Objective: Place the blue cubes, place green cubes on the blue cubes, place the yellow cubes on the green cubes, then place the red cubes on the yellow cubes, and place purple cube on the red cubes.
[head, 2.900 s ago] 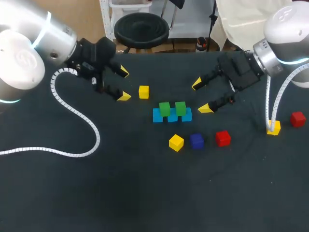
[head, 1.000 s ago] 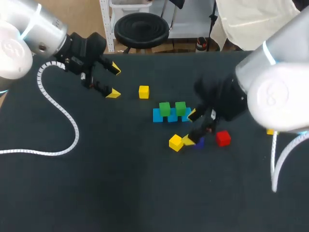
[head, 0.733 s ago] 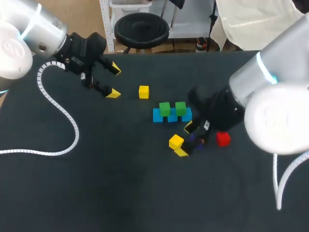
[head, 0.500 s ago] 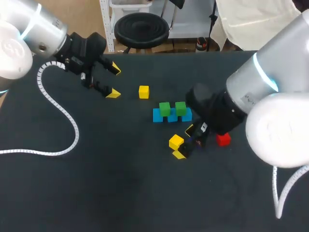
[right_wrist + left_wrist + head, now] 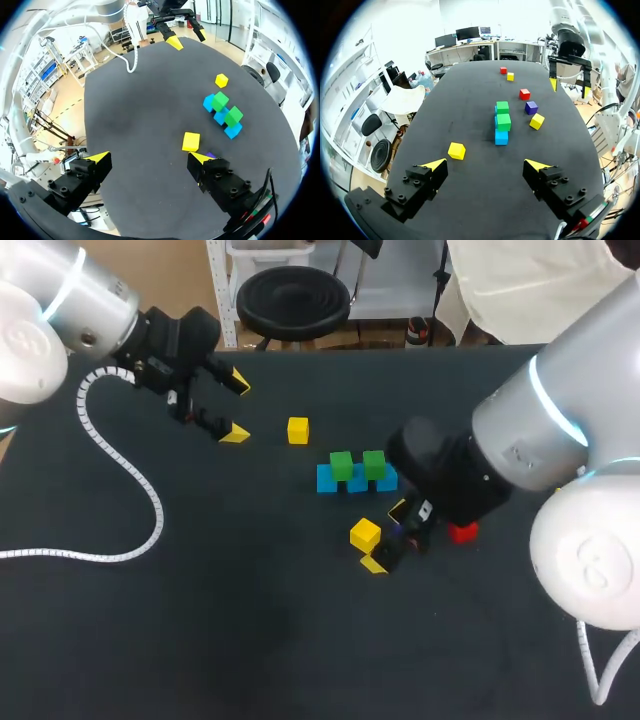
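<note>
Head view: right tool [image 5: 386, 536] spread wide, holding nothing, just beside the near yellow cube [image 5: 365, 534] on the surface [image 5: 200, 620]; left tool [image 5: 237, 408] released, well apart from the cubes. Left wrist view: green cubes [image 5: 503, 121] atop blue cubes [image 5: 501, 137]. Right wrist view: yellow cube [image 5: 191, 141] off-centre by one finger; better to centre first, then clamp squarely.

Centre: base row of cubes [image 5: 328, 480], stacked pair [image 5: 341, 464] on it. Far cube [image 5: 297, 430] at the row's 10 o'clock; near cube [image 5: 365, 534] at its 6 o'clock, right gripper [image 5: 386, 536] just beside, at 3 o'clock
</note>
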`<state>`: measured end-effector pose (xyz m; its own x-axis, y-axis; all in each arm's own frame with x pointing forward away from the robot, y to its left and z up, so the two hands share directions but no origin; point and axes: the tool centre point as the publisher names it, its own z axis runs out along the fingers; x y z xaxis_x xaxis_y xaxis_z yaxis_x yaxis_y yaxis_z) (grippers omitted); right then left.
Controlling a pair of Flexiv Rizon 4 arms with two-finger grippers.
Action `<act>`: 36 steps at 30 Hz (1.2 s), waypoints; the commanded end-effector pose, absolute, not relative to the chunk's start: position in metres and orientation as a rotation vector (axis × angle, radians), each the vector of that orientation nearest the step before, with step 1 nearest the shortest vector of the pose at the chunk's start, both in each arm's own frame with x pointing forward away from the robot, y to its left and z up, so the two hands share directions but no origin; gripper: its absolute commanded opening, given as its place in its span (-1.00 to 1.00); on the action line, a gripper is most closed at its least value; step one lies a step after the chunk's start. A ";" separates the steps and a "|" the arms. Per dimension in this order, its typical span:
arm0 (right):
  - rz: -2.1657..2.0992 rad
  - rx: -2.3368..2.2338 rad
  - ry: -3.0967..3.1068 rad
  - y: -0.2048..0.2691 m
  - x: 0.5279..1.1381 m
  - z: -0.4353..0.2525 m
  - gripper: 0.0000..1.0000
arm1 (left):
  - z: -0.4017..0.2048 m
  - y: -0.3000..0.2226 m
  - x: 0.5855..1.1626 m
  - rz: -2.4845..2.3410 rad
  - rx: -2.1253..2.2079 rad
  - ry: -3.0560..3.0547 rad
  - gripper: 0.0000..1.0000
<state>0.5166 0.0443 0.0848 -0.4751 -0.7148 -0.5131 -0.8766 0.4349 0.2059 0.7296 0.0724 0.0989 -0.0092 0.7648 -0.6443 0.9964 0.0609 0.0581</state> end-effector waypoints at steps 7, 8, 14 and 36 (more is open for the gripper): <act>0.757 -1.388 2.332 0.061 0.533 0.053 1.00 | 0.099 0.073 0.731 -0.582 1.757 1.825 1.00; 0.754 -1.389 2.337 0.063 0.534 0.052 1.00 | 0.099 0.073 0.731 -0.582 1.757 1.825 1.00; 0.679 -1.388 2.396 0.067 0.530 0.053 1.00 | 0.099 0.073 0.731 -0.582 1.757 1.825 1.00; 0.438 -1.395 2.471 0.045 0.523 0.055 1.00 | 0.099 0.073 0.731 -0.582 1.757 1.825 1.00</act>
<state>0.5244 0.0481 0.0581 -0.5002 -0.7845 -0.3667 -0.8643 0.4780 0.1563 0.7296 0.0723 0.0989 -0.0092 0.7648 -0.6442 0.9965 0.0609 0.0581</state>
